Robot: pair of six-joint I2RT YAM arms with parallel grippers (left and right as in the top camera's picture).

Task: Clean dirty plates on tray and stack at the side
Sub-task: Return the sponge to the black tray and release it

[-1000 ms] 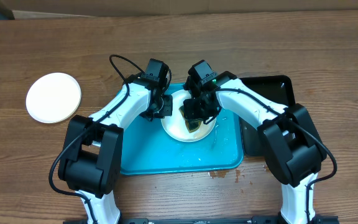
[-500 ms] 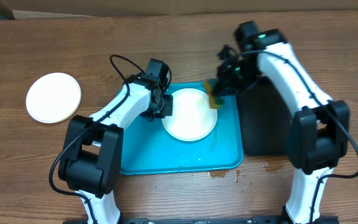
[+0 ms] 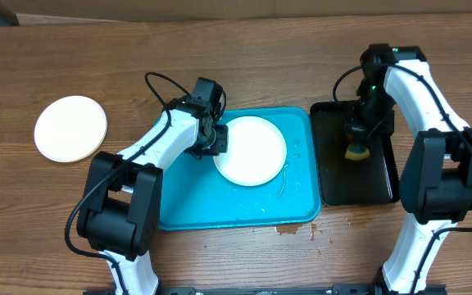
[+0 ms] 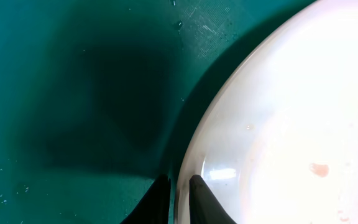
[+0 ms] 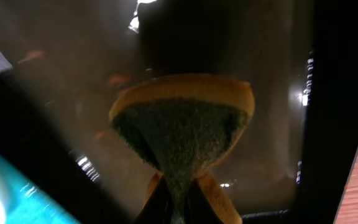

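Plate (image 3: 252, 152) sits mid-tray (image 3: 297, 205) with the left gripper (image 4: 178, 190) nearly closed astride its left rim (actually gripping? can't tell), right gripper (image 5: 178, 194) clamped on a sponge (image 5: 182, 124) off over the black tray (image 3: 338, 180).

Brown wood-grain desk (image 3: 220, 65). Turquoise-blue tray (image 3: 301, 205), flecked with wet glints. White plate (image 3: 252, 150) on it, faint pinkish-red smears (image 4: 319, 169). Plain white second plate (image 3: 70, 129) by the desk's left edge. Glossy black tray (image 3: 359, 184). Sponge (image 3: 356, 151): yellow-orange, dark green scrub face. White arms (image 3: 150, 147) with black joints.
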